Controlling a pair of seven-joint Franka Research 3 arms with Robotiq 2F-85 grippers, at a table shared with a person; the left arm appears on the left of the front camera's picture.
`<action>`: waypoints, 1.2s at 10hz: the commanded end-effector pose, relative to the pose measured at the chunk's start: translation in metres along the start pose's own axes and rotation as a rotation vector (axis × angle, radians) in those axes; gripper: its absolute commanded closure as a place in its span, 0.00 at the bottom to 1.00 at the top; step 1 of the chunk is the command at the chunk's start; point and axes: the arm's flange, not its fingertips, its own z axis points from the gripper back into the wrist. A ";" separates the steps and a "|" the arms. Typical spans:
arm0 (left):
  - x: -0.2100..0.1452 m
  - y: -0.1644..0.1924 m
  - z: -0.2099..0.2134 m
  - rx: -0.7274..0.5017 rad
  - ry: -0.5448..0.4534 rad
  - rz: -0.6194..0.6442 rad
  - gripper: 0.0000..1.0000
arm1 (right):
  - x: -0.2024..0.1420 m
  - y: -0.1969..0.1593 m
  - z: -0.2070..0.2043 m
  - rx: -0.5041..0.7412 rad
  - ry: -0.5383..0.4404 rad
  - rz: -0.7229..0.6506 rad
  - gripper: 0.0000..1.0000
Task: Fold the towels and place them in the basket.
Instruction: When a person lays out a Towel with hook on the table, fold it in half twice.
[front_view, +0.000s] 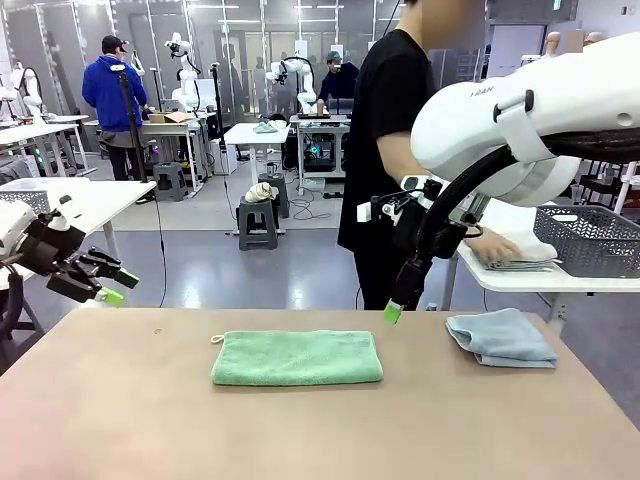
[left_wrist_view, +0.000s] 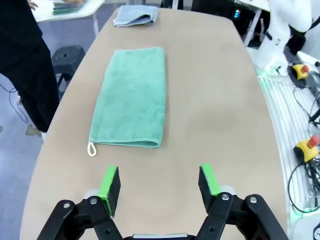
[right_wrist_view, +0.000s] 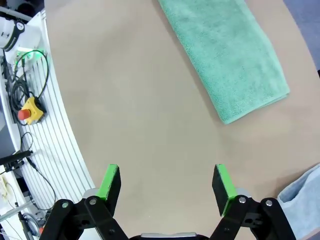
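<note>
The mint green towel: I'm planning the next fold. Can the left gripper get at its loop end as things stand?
Probably yes. The left gripper hangs open above the table, facing the mint green towel; nothing lies between them, and the person stands off to the side.
</note>
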 end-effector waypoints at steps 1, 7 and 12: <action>0.002 0.002 -0.006 -0.011 -0.018 0.000 0.20 | -0.001 -0.001 -0.002 0.007 -0.019 -0.053 0.08; 0.000 0.000 0.000 0.000 0.000 0.000 0.20 | 0.024 -0.018 -0.046 -0.050 -0.072 -0.661 0.08; 0.000 0.000 0.000 0.000 0.000 0.000 0.20 | 0.053 -0.045 -0.111 -0.228 0.044 -0.938 0.08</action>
